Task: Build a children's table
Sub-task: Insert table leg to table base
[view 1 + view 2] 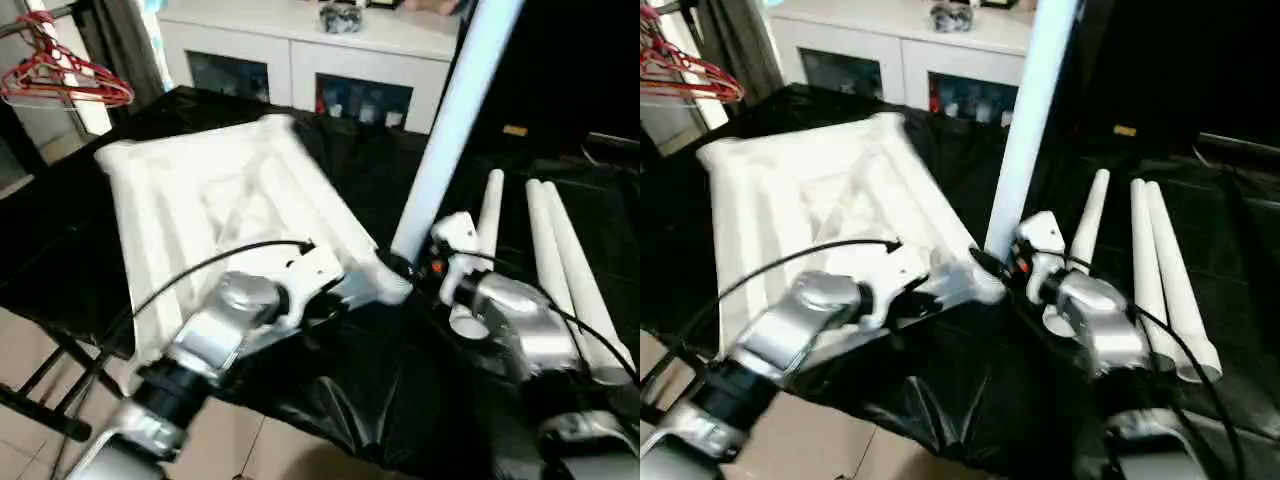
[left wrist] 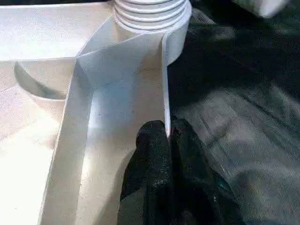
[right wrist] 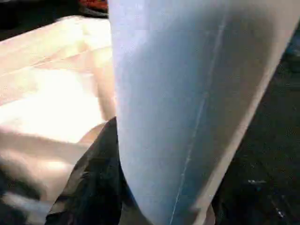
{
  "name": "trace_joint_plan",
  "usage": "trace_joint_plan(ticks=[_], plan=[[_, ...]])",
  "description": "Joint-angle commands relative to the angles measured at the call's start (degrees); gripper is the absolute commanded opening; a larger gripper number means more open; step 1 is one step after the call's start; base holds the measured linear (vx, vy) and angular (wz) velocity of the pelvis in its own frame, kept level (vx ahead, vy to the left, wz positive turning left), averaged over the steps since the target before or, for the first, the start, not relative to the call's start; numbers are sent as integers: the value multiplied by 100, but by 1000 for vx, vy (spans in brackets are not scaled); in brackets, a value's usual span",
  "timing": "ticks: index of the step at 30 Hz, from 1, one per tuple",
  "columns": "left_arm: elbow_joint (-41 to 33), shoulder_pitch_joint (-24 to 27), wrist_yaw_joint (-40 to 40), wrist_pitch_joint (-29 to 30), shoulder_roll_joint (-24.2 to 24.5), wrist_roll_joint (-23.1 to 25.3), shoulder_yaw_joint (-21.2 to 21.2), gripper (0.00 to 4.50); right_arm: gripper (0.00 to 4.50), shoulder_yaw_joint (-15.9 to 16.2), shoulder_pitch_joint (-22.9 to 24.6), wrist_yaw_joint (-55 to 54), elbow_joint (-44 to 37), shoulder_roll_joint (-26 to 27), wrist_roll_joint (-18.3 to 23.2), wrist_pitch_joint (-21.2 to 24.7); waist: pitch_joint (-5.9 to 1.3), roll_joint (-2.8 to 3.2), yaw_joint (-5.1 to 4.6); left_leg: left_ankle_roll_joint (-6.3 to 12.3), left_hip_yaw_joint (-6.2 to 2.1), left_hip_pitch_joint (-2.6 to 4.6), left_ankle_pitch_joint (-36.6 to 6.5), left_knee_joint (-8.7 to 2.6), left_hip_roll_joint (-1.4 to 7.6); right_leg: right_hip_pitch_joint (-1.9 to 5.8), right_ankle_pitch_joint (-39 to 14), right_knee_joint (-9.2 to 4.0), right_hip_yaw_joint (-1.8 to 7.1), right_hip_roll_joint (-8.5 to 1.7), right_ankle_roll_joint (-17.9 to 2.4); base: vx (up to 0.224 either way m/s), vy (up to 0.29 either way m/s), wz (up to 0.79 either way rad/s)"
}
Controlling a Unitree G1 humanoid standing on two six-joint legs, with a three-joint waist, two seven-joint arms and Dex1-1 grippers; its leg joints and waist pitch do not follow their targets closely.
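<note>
Tabletop (image 1: pixel 210 200) rim pinched by left claw (image 2: pixel 168 140); right claw (image 3: pixel 112 187), mostly hidden, grips upright leg (image 1: pixel 450 120).

My two head eyes are looking forward and down over my forearms at the bench (image 1: pixel 90 250), sharing the upright leg (image 1: pixel 450 120). My left wrist camera is sitting close over the tabletop rim (image 2: pixel 165 93); my right is pressing against that leg.

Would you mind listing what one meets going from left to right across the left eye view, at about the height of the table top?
Red hangers → upturned table top → standing leg held by the right gripper → three loose legs lying on the black cloth.
</note>
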Motion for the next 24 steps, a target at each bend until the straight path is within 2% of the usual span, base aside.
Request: trace_joint_plan(ticks=[1, 2, 5, 6, 7, 11, 17, 18, 22, 23, 24], plan=[[-66, -269, 351, 56, -347, 34, 34, 0, 191, -1, 23, -896, 857, 204, -295, 535, -279, 1, 30, 157, -104, -20, -1027, -472, 259, 239, -1872, -554, 241, -474, -1141, 0, 0, 0], [-34, -283, 419, 75, -396, 63, 27, 0, 191, 7, -21, -968, 933, 250, -318, 505, -286, 0, 32, 154, -111, -38, -1007, -473, 254, 255, -1875, -548, 233, -476, -1114, 0, 0, 0], [197, -373, 710, 4, -593, 195, -35, 0, 191, -9, -195, -1239, 1201, 494, -373, 448, -291, -5, 19, 194, -108, -51, -992, -473, 260, 237, -1730, -531, 239, -471, -1127, 0, 0, 0], [197, -373, 710, 4, -593, 195, -35, 0, 191, -9, -195, -1239, 1201, 494, -373, 448, -291, -1, 21, 182, -108, -29, -1010, -473, 259, 230, -1726, -539, 232, -466, -1133, 0, 0, 0], [343, -439, 820, -109, -632, 248, -67, 0, 191, -39, -243, -1326, 1259, 598, -365, 417, -293, -24, 22, 195, -107, -36, -1002, -476, 265, 240, -1651, -532, 236, -470, -1142, 0, 0, 0], [501, -540, 898, -225, -672, 322, -78, 0, 191, -31, -297, -1424, 1337, 711, -384, 344, -297, -1, 30, 213, -110, -37, -1013, -486, 275, 242, -1435, -513, 233, -476, -1196, 0, 0, 0], [602, -580, 891, -299, -624, 362, -69, 0, 191, -88, -356, -1559, 1471, 769, -466, 203, -278, 20, 22, 155, -112, -15, -1263, -508, 278, 217, -1671, -544, 239, -479, -1174, 0, 0, 0], [615, -579, 888, -318, -611, 364, -71, 0, 191, -76, -359, -1574, 1475, 767, -495, 178, -269, 41, 17, 129, -115, -11, -1354, -514, 275, 209, -1795, -566, 239, -478, -1145, 0, 0, 0], [652, -571, 864, -427, -539, 384, -82, 0, 191, -135, -340, -1487, 1414, 802, -417, 108, -268, 34, 20, 115, -124, -17, -1414, -524, 279, 208, -1954, -581, 244, -488, -1060, 0, 0, 0], [658, -570, 868, -493, -531, 389, -73, 0, 226, -139, -337, -1493, 1404, 801, -420, 98, -272, 35, 20, 115, -128, -19, -1399, -528, 283, 209, -1925, -573, 244, -488, -1060, 0, 0, 0], [660, -572, 874, -532, -527, 387, -57, 0, 226, -139, -335, -1485, 1395, 799, -424, 77, -273, 35, 21, 121, -126, -22, -1367, -529, 284, 208, -1864, -572, 244, -486, -1066, 0, 0, 0]])
